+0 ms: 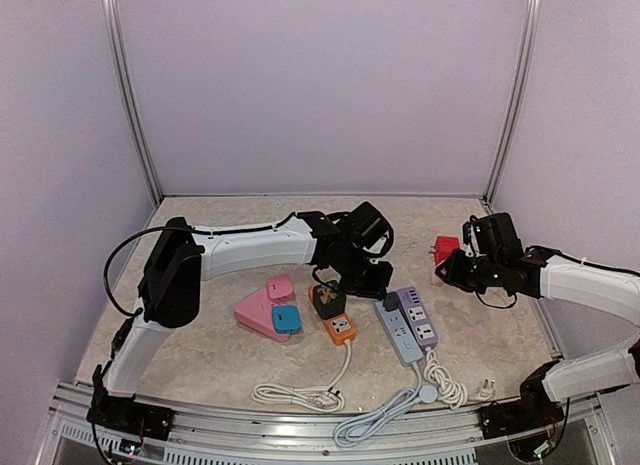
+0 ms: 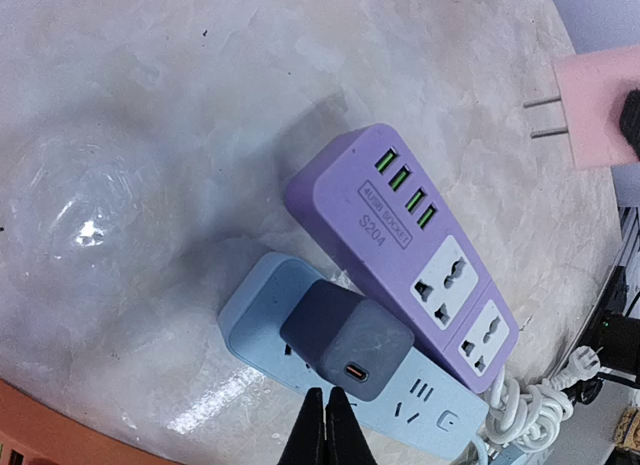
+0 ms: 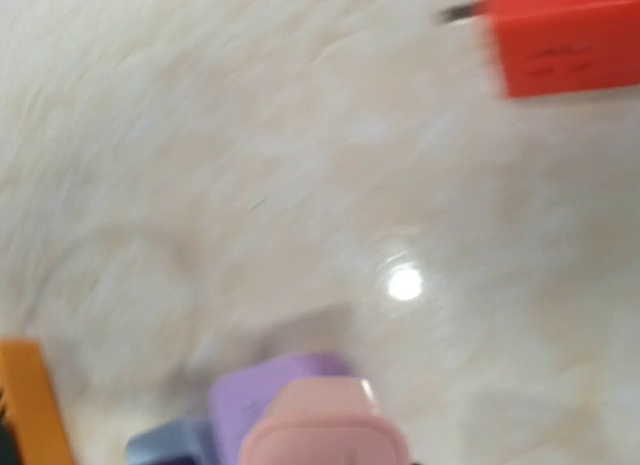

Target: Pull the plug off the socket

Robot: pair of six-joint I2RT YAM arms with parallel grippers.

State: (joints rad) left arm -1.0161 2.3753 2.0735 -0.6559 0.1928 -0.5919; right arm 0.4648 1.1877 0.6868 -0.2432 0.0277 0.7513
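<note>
Nearest the arm bases, on the marble-patterned table: a looped white cord running to an orange socket, a pale cord running to a blue power strip, and a coiled white cord beside a purple power strip. The orange socket carries a dark green plug, seated upright. To its left lies a pink block with a blue adapter on it and a smaller pink piece at its far end. The blue and purple strips lie side by side, touching or nearly so. A grey plug sits in the far end of the blue strip, fully seated in its socket, USB port facing up. The left gripper hangs just over the near side of the grey plug, fingers pressed together and holding nothing; whether the tips touch the plug cannot be told. The left arm reaches in from the left side across the middle of the table. Farther right, the right gripper is raised off the table beyond the purple strip and pinches a pink plug, its two prongs bare and pointing away from the fingers; the right wrist view is blurred. A red plug lies loose on the table just past the right gripper, prongs exposed. Lilac walls close the far side.
</note>
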